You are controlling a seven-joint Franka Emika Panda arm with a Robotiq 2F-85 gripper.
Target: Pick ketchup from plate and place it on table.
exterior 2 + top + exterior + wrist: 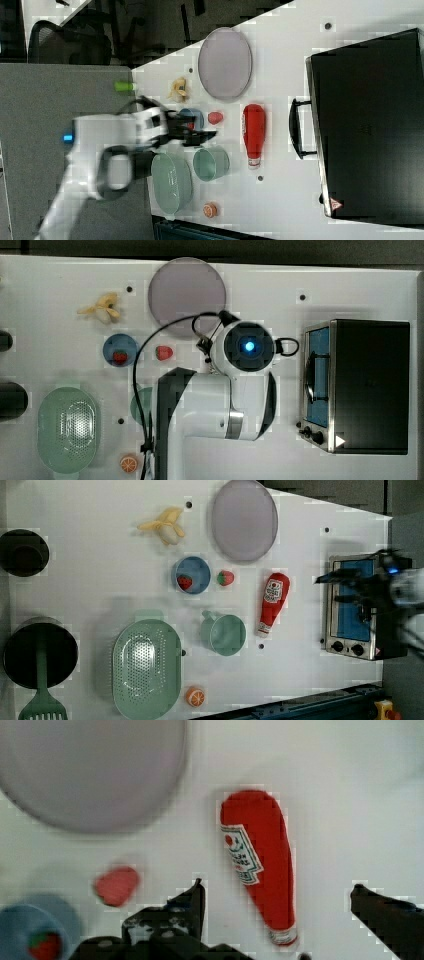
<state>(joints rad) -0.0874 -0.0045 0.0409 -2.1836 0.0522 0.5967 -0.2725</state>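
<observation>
Ketchup down on the tabletop, off the plate; my hand wide open above it, holding nothing.

In the wrist view my hand [275, 905] has its two dark fingers [192, 907] spread fully apart, with the cap end of the ketchup bottle [260, 865] lying between them and below, untouched. In the left view the ketchup bottle [273, 602] lies flat on the white tabletop [100, 580], just beside the empty mauve-grey plate [243, 520] and clear of its rim, between the strawberry [226, 577] and the toaster oven [352, 605]. Its long axis runs away from the plate, base toward the plate, white cap pointing away. I judge the placing done; the next move is just lifting clear, straight up off the bottle.
</observation>
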